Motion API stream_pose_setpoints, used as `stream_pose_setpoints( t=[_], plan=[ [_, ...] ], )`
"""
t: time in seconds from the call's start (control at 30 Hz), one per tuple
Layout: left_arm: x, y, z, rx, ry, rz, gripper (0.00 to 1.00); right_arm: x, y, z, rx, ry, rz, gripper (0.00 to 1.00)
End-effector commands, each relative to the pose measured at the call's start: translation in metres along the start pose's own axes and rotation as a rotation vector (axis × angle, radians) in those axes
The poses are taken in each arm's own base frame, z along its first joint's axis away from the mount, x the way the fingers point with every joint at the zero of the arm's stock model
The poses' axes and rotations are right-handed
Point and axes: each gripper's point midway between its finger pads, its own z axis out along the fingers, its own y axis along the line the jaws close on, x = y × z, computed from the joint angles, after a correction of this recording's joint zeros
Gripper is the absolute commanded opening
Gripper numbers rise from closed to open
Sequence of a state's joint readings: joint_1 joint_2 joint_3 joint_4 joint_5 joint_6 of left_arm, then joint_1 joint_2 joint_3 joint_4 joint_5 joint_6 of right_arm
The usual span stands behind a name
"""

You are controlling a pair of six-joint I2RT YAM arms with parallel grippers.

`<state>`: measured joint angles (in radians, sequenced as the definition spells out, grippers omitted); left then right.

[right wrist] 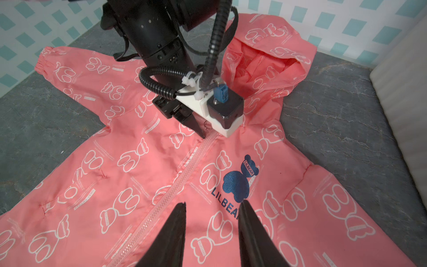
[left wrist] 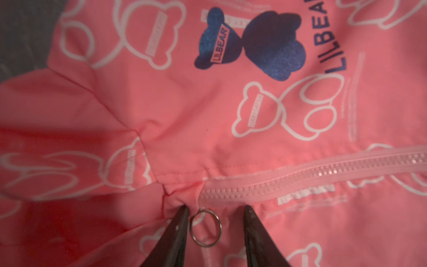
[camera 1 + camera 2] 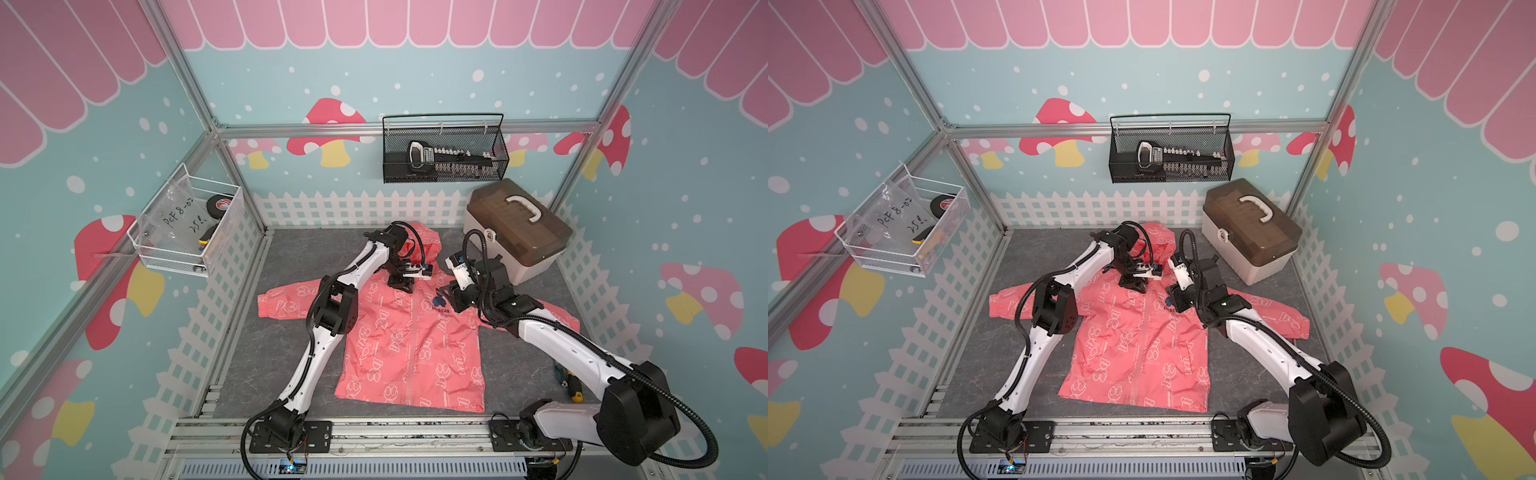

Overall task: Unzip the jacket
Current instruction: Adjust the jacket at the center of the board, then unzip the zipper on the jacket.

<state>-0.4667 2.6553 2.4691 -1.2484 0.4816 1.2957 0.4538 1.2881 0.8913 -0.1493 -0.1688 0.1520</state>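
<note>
**Both top views:** a gray stone-look tabletop (image 3: 519,365) sits inside walls (image 3: 291,83) printed with mushrooms and a white fence. The coral jacket (image 3: 411,353) lies flat and zipped, its collar under the left gripper (image 3: 401,286).

**Left wrist view:** the left gripper's jaws are partly apart. The ring pull (image 2: 191,227) lies between them, at the top of the zipper (image 2: 300,175).

**Right wrist view:** the right gripper's jaws are apart and empty. They are over the chest, between the zipper and the navy bear logo (image 1: 238,185).

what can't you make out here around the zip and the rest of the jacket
Zipper slider: the left gripper covers it in both top views; the left wrist view shows only the ring pull, with blurred collar folds there.
Jacket sleeve: partly under the right arm in both top views.
Small yellow and black item by the table edge: too small, partly behind that arm.
</note>
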Motion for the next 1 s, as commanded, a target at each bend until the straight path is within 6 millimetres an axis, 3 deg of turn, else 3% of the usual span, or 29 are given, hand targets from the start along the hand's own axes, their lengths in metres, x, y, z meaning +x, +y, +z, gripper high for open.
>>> stream_pose_setpoints(
  t=[0.0, 0.1, 0.23, 0.4, 0.57, 0.63, 0.73, 0.97],
  plan=[
    [-0.011, -0.04, -0.004, 0.111, 0.017, -0.046, 0.36, -0.006, 0.005, -0.009, -0.002, -0.029, 0.006, 0.37],
    [-0.016, -0.057, -0.006, 0.122, 0.035, -0.025, 0.31, -0.007, 0.008, -0.013, -0.01, -0.04, 0.008, 0.37],
    [-0.033, -0.064, -0.017, 0.066, -0.007, -0.082, 0.32, -0.004, 0.01, -0.02, -0.012, -0.043, 0.003, 0.38],
    [-0.034, -0.079, -0.033, -0.015, 0.012, -0.096, 0.37, 0.005, 0.009, -0.026, 0.002, -0.021, -0.002, 0.38],
    [-0.042, -0.051, -0.076, -0.211, -0.127, -0.013, 0.51, 0.008, 0.008, -0.027, 0.01, -0.022, 0.005, 0.38],
    [-0.038, -0.036, -0.083, -0.235, -0.137, -0.017, 0.55, 0.006, 0.008, -0.028, 0.01, -0.026, 0.003, 0.38],
    [-0.032, -0.023, -0.08, -0.19, -0.12, 0.0, 0.56, 0.007, 0.008, -0.029, 0.012, -0.028, 0.004, 0.38],
    [-0.031, -0.014, -0.049, -0.061, -0.117, 0.087, 0.55, 0.016, 0.01, -0.028, -0.002, -0.001, 0.016, 0.38]
  ],
)
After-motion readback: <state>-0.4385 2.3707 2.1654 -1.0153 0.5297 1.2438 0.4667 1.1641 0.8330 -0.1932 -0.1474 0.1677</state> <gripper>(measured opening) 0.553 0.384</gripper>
